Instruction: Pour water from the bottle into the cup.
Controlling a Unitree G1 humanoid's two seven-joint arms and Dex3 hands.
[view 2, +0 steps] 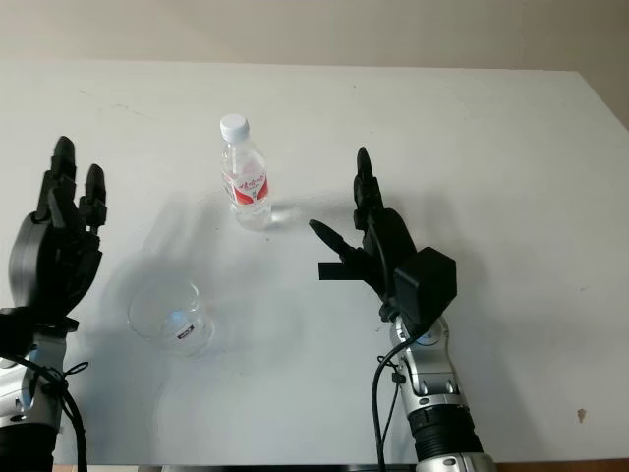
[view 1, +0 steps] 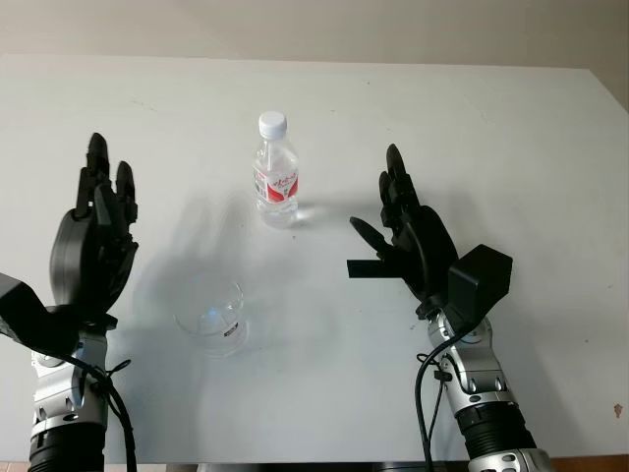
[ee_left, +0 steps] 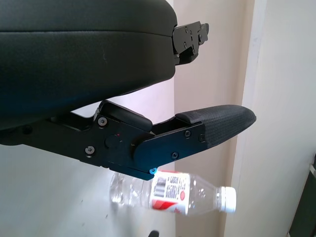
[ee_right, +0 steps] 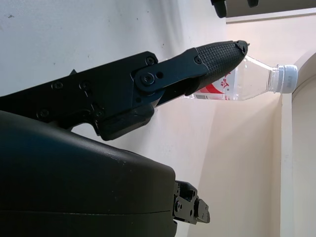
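**While both hands sit open, pour hasn't started**

Since nothing is gripped yet, call this the very start of the task.

- bottle [view 1: 276, 183]: upright on the table [view 1: 511, 138], white cap on, red label, water inside. It stands beyond and between the two sets of fingertips, nearer the right hand's thumb than the left hand's fingers, touching neither.
- cup [view 1: 210, 316]: clear, upright, looks empty. It sits just beside the left hand's palm, on the near side of the bottle and well short of the right hand's fingers.
- right hand [view 1: 405, 232]: open, holding nothing, fingers extended and thumb [view 1: 365, 232] pointing toward the bottle with a clear gap between. In the right wrist view one fingertip [ee_right: 220, 53] overlaps the bottle's outline, but the head views show no contact.
- left hand [view 1: 95, 236]: open, holding nothing, raised at the table's left with fingers up.

Done: nothing visible. Left, by my read: close in and grasp the bottle, deal with the cap, carry it over the cup, tilt, pour. The cap looks like the snag, since it likely needs both hands.
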